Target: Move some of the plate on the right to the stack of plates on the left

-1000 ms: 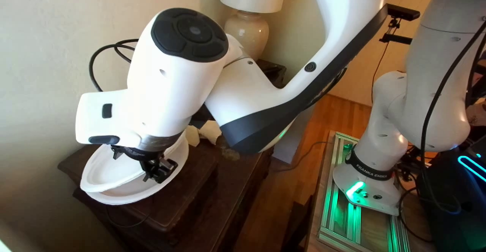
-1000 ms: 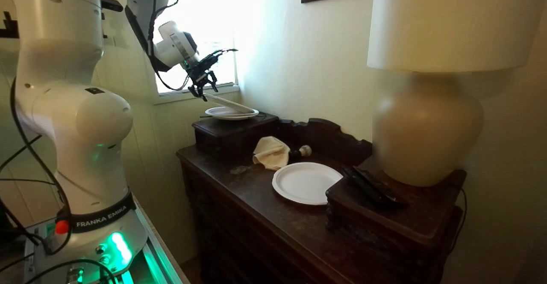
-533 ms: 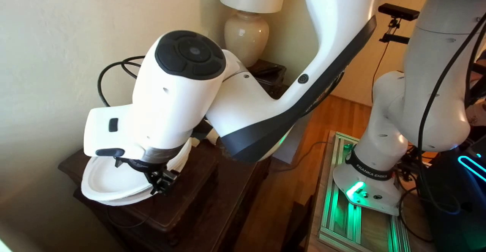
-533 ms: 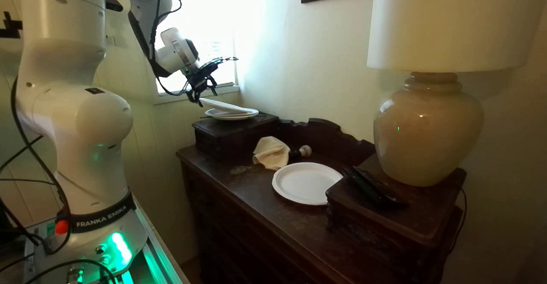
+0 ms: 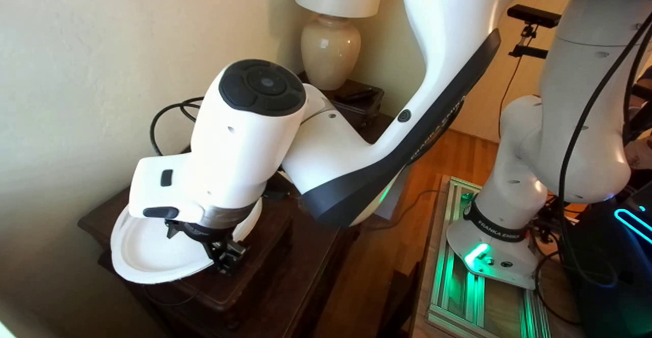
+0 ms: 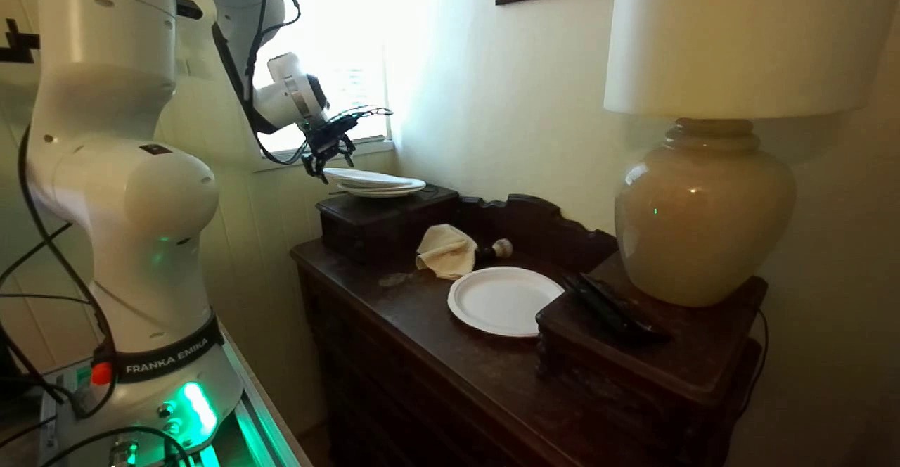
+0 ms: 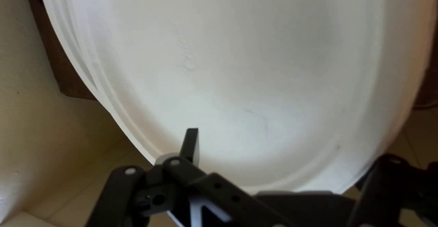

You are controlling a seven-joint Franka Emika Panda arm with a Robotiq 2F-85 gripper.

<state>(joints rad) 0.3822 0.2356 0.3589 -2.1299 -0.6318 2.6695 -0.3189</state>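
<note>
the dresser [image 6: 415, 305], with a raised block at each of its 2 ends, sets where everything goes. the arm [image 6: 169, 186] stands in front of the dresser and reaches across to 1 end block [image 6: 365, 224]. the lamp [image 6: 710, 171] stands on the dresser's opposite block [image 6: 696, 358], leaving little room for plates. the stack of plates [image 6: 383, 193] lies on the dresser's end block, a flat base for more. the upper plate [image 7: 256, 76] tops it, shifted toward the arm and tilted, arm-side rim high, perhaps propped from below. the loose plate [image 6: 505, 301] lies flat on the dresser's lower middle, presumably for a later trip. at the dresser's stack end the pincer [image 6: 338, 173] grips nothing: its fingers [image 7: 190, 145] are spread wide, 1 over the upper plate's face, 1 beside or below its rim, contact unclear. that looks like a release, the gap letting the plate drop level; backing straight out seems best, lest the lower finger drag it. a cloth [image 6: 447, 252] sits on the dresser's middle, near the loose plate.
</note>
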